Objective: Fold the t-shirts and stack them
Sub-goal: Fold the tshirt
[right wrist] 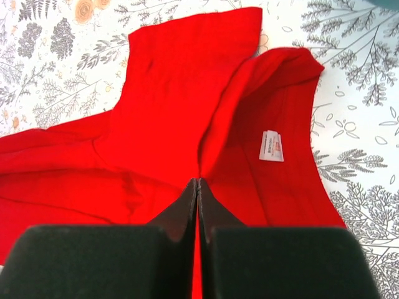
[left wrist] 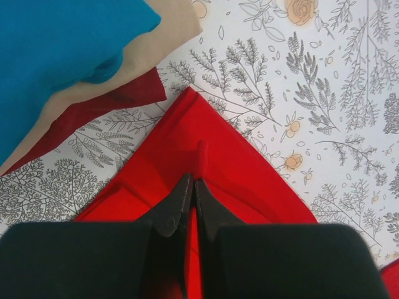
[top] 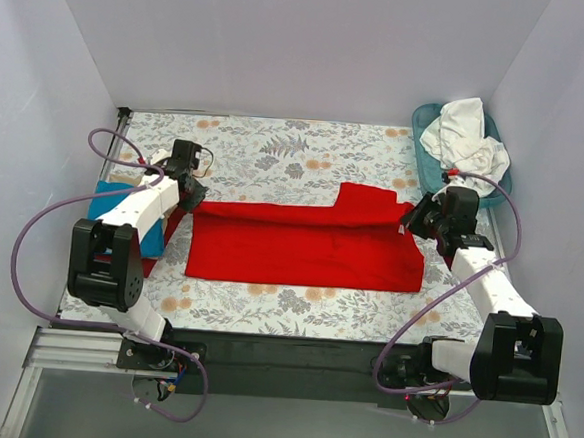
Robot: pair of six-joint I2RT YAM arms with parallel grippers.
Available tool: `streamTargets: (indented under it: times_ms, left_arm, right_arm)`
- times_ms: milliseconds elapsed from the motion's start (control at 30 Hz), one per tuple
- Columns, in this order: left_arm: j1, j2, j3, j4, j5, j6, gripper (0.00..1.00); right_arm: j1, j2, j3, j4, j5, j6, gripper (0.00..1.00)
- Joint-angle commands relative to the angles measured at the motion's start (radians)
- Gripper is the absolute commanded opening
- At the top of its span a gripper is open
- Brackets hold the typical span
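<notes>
Top external: smooth red t-shirt (top: 305, 250), rough folded rectangle, on floral-printed cloth (top: 276, 158)

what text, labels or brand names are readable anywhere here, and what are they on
No text can be read in any view.
The neck label inside the red t-shirt: white with printed lines, too small and blurred to read.
Nothing else shows writing; the table cloth has only a floral print.
</notes>
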Motion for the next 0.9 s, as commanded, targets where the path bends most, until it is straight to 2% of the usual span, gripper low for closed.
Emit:
streamTargets:
  times_ms: [0,433,533,600,633,667,733,833,867]
  left_arm:
    - [0.003,-0.076,-0.025,0.018,-0.011,-0.010,0.00]
    - [0.003,-0.120,-0.111,0.039,0.013,-0.014,0.00]
    - [0.003,-0.128,-0.141,0.049,0.024,-0.014,0.00]
    - [0.003,-0.143,-0.157,0.052,0.039,-0.013,0.15]
    - [0.003,-0.155,-0.175,0.056,0.044,-0.008,0.22]
    - [0.004,-0.181,-0.181,0.059,0.051,-0.007,0.33]
    - [0.004,-0.212,-0.187,0.062,0.056,0.001,0.37]
    - [0.006,-0.240,-0.158,0.053,0.077,0.022,0.39]
    - [0.006,-0.234,-0.135,0.055,0.090,0.030,0.40]
  right_arm:
    - [-0.010,-0.042,-0.025,0.018,0.013,0.012,0.01]
    - [-0.016,-0.083,-0.104,0.006,0.010,0.030,0.01]
    - [-0.050,-0.077,-0.118,0.005,0.001,0.033,0.01]
    - [-0.054,-0.072,-0.125,-0.002,0.004,0.032,0.09]
    - [-0.058,-0.077,-0.128,-0.006,0.001,0.027,0.24]
    - [-0.059,-0.080,-0.127,-0.009,-0.002,0.021,0.34]
    - [-0.059,-0.101,-0.118,-0.026,-0.031,0.004,0.49]
    - [-0.039,-0.112,-0.079,-0.054,-0.056,-0.022,0.52]
    - [0.009,-0.102,-0.069,-0.064,-0.051,-0.027,0.52]
